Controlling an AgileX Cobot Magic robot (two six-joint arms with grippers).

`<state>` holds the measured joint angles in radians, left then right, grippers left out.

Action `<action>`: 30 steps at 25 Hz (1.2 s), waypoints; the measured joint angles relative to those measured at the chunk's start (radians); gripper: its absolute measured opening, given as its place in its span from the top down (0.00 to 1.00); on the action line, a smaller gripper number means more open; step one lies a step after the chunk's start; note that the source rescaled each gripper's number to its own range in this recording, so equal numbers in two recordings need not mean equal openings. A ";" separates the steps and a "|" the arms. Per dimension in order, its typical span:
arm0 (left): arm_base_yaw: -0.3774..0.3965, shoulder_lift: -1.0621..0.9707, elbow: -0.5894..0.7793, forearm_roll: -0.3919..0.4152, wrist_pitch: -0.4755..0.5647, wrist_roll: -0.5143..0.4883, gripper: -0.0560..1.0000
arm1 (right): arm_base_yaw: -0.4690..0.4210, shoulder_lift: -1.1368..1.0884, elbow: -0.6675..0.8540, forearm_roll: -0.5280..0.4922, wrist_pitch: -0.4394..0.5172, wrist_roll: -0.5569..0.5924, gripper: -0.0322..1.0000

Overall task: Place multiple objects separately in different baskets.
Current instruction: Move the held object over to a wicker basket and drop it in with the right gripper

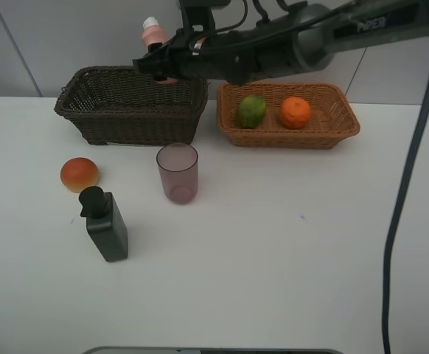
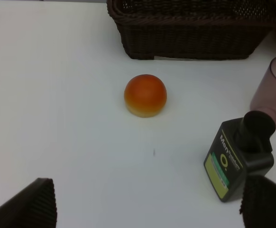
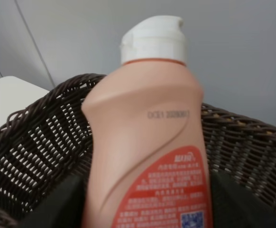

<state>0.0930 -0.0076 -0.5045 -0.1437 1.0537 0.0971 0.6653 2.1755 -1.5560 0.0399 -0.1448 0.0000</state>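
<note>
Bare tabletop [image 1: 295,251] lies open from 3 to 6 o'clock of the mauve cup [image 1: 177,173]; pump dispenser [image 1: 105,225] blocks 8, bun [image 1: 79,174] 9; dark brown basket [image 1: 126,122] 11, orange-tan basket [image 1: 325,137] 2.

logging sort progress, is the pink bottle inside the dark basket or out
Out, not yet released: the pink bottle is upright, cap up, clamped in the right gripper above the dark basket.

A white surface [image 1: 288,258] takes up most of what I can see, smooth and matte, with rounded corners along its far edge. Behind it stands a pale grey wall [image 1: 30,37], plain except for thin dark seams [image 1: 15,46] slanting down its left and right parts. The light is soft and even, and shadows on the surface are short and blurred. A tiny dark speck [image 1: 301,217] marks the surface right of the middle.
</note>
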 joint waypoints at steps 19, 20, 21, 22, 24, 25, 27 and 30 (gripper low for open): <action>0.000 0.000 0.000 0.000 0.000 0.000 0.00 | 0.008 0.096 0.000 0.001 -0.078 0.000 0.97; 0.000 0.000 0.000 0.000 0.000 0.000 0.00 | 0.008 0.096 0.000 0.001 -0.078 0.000 0.97; 0.000 0.000 0.000 0.000 0.000 0.000 0.00 | 0.008 0.096 0.000 0.001 -0.080 0.000 0.95; 0.000 0.000 0.000 0.000 0.000 0.000 0.00 | 0.008 0.096 0.000 0.001 -0.080 0.000 0.92; 0.000 0.000 0.000 0.000 0.000 0.000 0.00 | 0.008 0.096 -0.001 0.001 -0.089 0.000 0.73; 0.000 0.000 0.000 0.000 0.000 0.000 0.00 | 0.008 0.094 -0.002 0.001 -0.092 0.000 0.62; 0.000 0.000 0.000 0.000 0.000 0.000 0.00 | 0.008 0.087 -0.002 0.001 -0.089 0.000 0.51; 0.000 0.000 0.000 0.000 0.000 0.000 0.00 | 0.008 0.062 -0.002 0.001 -0.059 0.000 0.45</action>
<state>0.0930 -0.0076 -0.5045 -0.1437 1.0537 0.0971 0.6735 2.2371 -1.5581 0.0409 -0.2041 0.0000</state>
